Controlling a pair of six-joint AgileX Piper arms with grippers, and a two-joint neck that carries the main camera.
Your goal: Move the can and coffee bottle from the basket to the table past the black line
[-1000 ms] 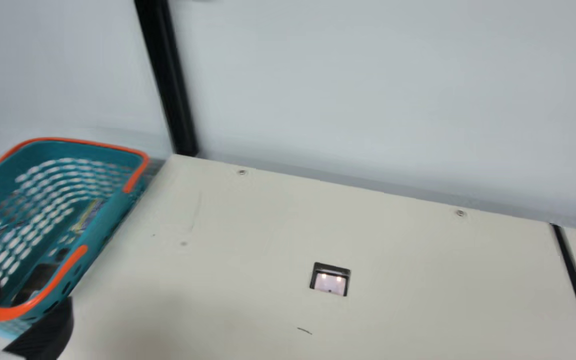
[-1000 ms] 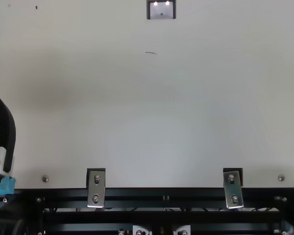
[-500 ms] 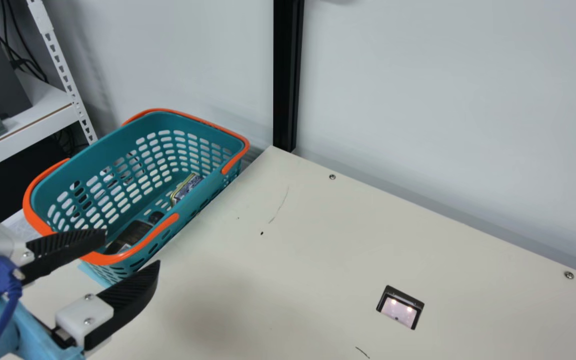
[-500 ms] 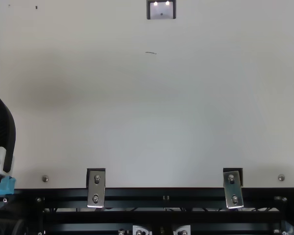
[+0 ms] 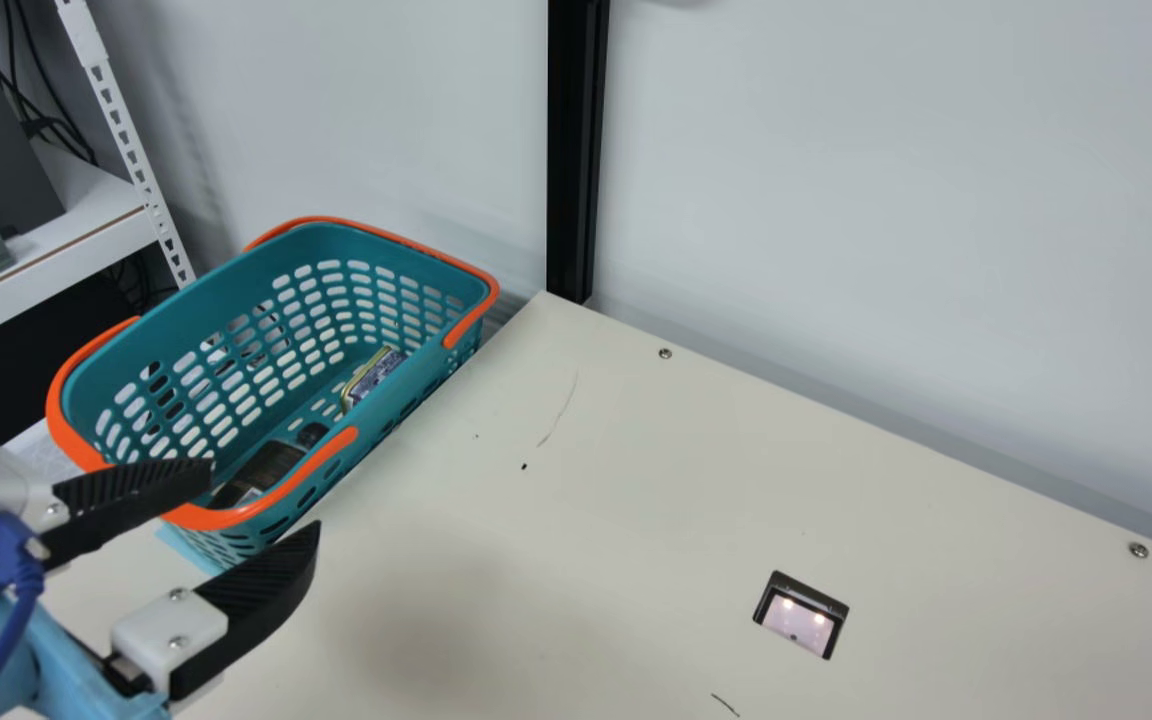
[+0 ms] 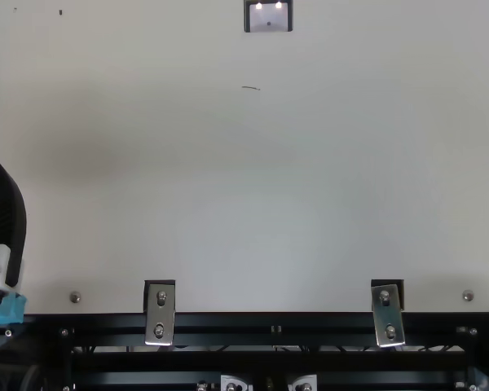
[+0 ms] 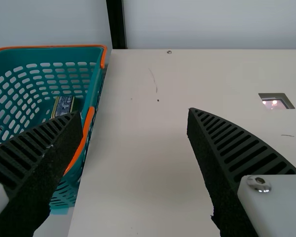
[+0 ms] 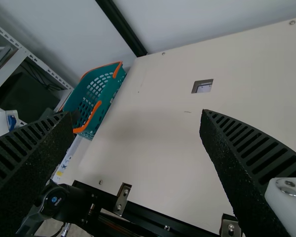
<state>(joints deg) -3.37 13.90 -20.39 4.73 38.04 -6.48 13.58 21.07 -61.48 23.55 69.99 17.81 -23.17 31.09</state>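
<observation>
My left gripper stands open in the main view, in front of the near end of the teal basket. Inside the basket lie a dark bottle on its side at the near end and a can against the table-side wall. In the left wrist view the open left gripper has nothing between its fingers, and the can shows in the basket. My right gripper is open and empty in the right wrist view, with the basket farther off.
The cream table lies to the right of the basket, with a small recessed fixture in it. A white shelf rack stands behind the basket at the left, and a black post rises at the table's back corner.
The main camera has turned left, bringing the whole basket and the shelf rack into view. Over the last half second the views match; the left gripper looks still in the top view.
</observation>
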